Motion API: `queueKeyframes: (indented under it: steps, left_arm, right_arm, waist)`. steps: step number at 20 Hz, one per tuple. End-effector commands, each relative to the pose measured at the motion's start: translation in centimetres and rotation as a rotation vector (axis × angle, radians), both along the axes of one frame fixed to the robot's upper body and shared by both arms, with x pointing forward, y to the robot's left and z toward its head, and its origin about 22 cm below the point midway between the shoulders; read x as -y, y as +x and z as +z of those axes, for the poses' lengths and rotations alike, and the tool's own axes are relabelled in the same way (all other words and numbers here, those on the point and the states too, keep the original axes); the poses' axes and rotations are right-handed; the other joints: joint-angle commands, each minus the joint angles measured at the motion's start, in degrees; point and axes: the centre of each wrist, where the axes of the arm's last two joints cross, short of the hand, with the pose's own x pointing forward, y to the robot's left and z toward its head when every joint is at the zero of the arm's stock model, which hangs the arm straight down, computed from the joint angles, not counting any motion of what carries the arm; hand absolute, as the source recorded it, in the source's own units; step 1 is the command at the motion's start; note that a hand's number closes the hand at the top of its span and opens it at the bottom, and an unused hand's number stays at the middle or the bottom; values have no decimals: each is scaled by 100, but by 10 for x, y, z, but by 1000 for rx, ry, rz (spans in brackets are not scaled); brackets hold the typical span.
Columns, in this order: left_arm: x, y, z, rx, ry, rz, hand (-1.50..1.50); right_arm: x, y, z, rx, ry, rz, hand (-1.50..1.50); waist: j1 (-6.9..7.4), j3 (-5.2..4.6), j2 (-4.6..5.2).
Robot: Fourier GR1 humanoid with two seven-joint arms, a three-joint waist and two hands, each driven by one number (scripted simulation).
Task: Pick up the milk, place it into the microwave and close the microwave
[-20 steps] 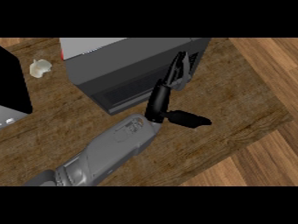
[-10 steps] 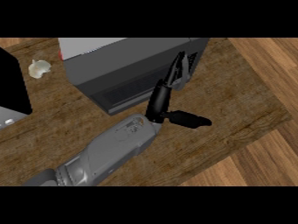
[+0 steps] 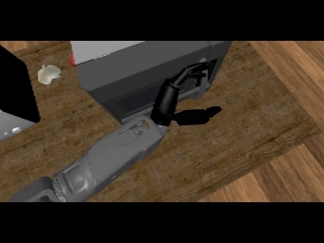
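- The microwave [image 3: 139,71] is the big grey box under the fingertips. Its door looks shut or almost shut, so this looks like the closing push.
- The wooden counter [image 3: 255,118] lies below the thumb.
- One grey arm comes up from the bottom edge. I cannot tell which arm it is.
- The hand [image 3: 170,97] has bent fingers on the door, holding nothing, thumb out to the side.
- The milk does not show. It may be inside.
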Motion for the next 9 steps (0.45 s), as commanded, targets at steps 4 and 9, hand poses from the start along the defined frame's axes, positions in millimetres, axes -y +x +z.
queueKeyframes:
  steps: [4, 9]
  left_arm:
    - [-33, 33, -5, -62, 205, 262, -150]
    - [-28, 34, -4, -72, 234, 275, -150]
  right_arm:
    - [5, -3, 3, -7, 3, -22, -150]
    - [5, -4, 9, 8, 6, -27, -150]
  waist:
    - [179, 51, 14]
    - [252, 34, 33]
